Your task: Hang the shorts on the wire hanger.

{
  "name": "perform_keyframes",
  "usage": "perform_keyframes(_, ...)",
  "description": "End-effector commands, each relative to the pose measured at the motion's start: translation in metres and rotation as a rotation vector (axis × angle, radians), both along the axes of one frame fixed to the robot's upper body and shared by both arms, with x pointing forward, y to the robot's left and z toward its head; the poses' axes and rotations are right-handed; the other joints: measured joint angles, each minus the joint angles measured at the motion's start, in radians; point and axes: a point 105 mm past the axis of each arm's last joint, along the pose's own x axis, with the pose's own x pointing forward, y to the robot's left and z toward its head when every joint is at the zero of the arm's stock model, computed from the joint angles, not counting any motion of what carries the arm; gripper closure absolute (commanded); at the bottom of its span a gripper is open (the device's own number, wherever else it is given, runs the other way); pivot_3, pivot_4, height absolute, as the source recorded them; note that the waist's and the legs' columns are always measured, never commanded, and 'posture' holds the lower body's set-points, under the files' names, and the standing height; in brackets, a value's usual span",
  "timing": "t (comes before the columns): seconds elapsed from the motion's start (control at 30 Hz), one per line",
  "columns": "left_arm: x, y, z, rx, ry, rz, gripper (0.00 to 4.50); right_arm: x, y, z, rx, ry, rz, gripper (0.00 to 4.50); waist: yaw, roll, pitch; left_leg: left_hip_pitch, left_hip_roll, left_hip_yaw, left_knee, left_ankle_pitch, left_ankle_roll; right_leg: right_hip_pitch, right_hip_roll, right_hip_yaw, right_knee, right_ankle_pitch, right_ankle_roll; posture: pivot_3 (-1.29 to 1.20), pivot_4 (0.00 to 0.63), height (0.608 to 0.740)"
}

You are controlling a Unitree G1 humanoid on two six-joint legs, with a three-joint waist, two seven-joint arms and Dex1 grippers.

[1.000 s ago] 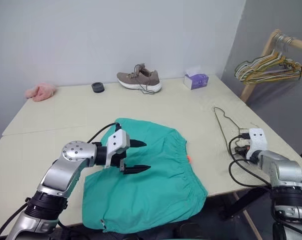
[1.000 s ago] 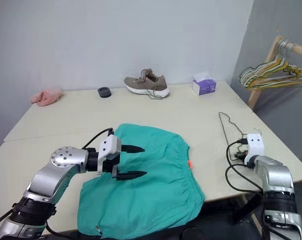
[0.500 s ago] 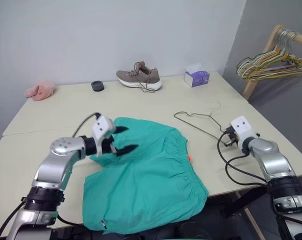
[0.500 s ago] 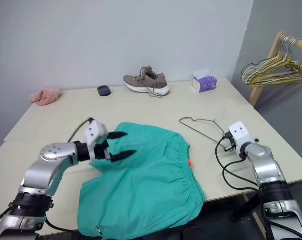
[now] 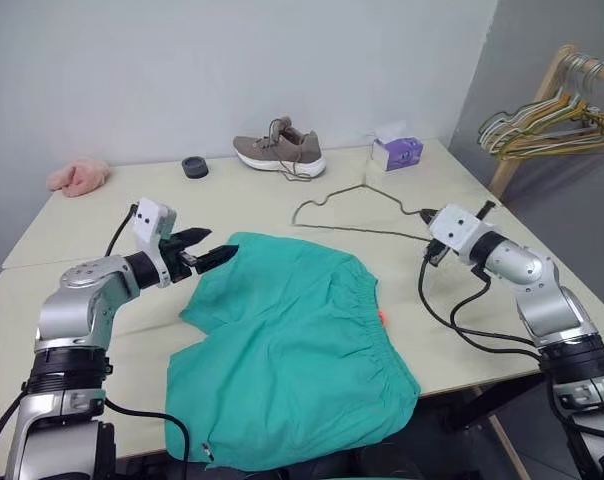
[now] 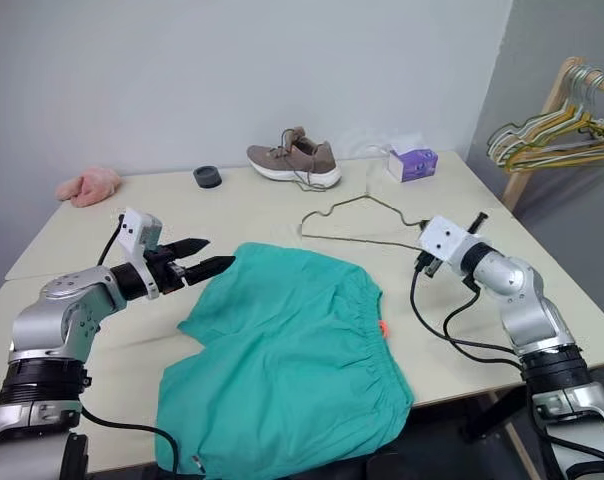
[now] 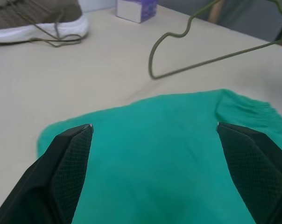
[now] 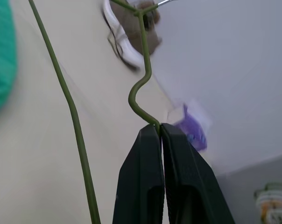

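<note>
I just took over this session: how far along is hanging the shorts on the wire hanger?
Done: the right gripper is shut on the wire hanger and holds it above the table. In hand: the left gripper is open, at the far edge of the shorts. Left: the shorts lie flat on the table, not gripped, and not yet on the hanger.

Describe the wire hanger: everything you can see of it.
The wire hanger is one thin olive-green metal wire bent into a flat triangle with a curved hook. The right claw is shut on a bend of the wire and holds the hanger lifted off the table, its body reaching out toward the shoe, beyond the shorts. Nothing hangs on it, and nothing else touches it.
</note>
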Motion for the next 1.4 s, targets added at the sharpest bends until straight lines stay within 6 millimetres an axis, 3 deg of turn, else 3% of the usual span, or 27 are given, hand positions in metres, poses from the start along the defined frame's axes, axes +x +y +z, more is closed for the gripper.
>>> perform_keyframes(0.03,-0.003,-0.005,0.015,0.019,-0.009,-0.077,0.03,-0.022,0.035,0.026,-0.041,-0.136,0.216,4.49,-0.001,0.0,0.0,0.0,0.0,0.0,0.0,0.0,0.0,0.0,0.0,0.0,0.0,0.0,0.0,-0.18,0.0,0.74)
perform_keyframes(0.23,-0.009,-0.01,0.002,0.112,0.044,-0.174,0.03,-0.041,0.06,0.028,-0.069,-0.165,0.382,4.49,-0.001,0.0,0.0,0.001,0.0,0.0,0.001,0.0,0.0,0.001,0.0,0.0,0.0,0.0,0.0,-0.19,0.0,0.74)
perform_keyframes(0.4,-0.036,-0.028,-0.018,0.164,0.144,-0.365,0.03,-0.048,0.073,0.031,-0.074,-0.173,0.447,4.49,-0.005,0.0,0.0,0.001,0.0,0.0,0.0,0.0,0.0,0.001,0.0,0.0,0.0,0.001,-0.001,-0.2,0.0,0.74)
perform_keyframes(0.57,-0.05,-0.033,-0.031,0.201,0.19,-0.445,0.03,-0.052,0.079,0.036,-0.055,-0.188,0.481,4.49,-0.008,0.0,0.0,0.001,0.0,-0.001,0.0,0.0,0.0,0.0,0.0,0.0,0.001,0.001,-0.002,-0.2,0.0,0.74)
perform_keyframes(0.67,-0.049,-0.031,-0.034,0.22,0.189,-0.439,0.59,-0.053,0.08,0.037,-0.044,-0.189,0.488,4.5,-0.008,0.0,0.0,0.001,0.0,-0.001,0.001,0.0,0.0,0.001,0.0,0.0,0.001,0.001,-0.001,-0.2,0.0,0.74)
perform_keyframes(1.07,-0.056,-0.04,-0.033,0.171,0.185,-0.474,4.37,-0.061,0.084,0.026,-0.046,-0.111,0.522,4.5,-0.008,0.0,0.0,0.001,0.0,-0.001,0.001,0.0,0.0,0.001,0.0,0.0,0.001,0.001,-0.002,-0.19,0.0,0.74)
perform_keyframes(1.17,-0.058,-0.042,-0.032,0.168,0.181,-0.478,4.48,-0.063,0.084,0.019,-0.064,-0.075,0.53,4.5,-0.007,0.0,0.0,0.001,0.0,-0.001,0.001,0.0,0.0,0.001,0.0,0.0,0.001,0.001,-0.002,-0.19,0.0,0.74)
perform_keyframes(1.27,-0.058,-0.042,-0.032,0.192,0.163,-0.473,4.5,-0.066,0.081,0.017,-0.042,-0.008,0.53,3.76,-0.006,0.0,0.0,0.001,0.0,-0.001,0.001,0.0,0.0,0.001,0.0,0.0,0.001,0.001,-0.001,-0.19,0.0,0.74)
perform_keyframes(1.4,-0.059,-0.042,-0.034,0.257,0.128,-0.475,4.5,-0.065,0.064,0.014,0.004,0.145,0.466,2.37,0.001,0.0,0.0,0.001,0.0,-0.001,0.001,0.0,0.0,0.001,0.0,0.0,0.001,0.001,-0.001,-0.19,0.0,0.74)
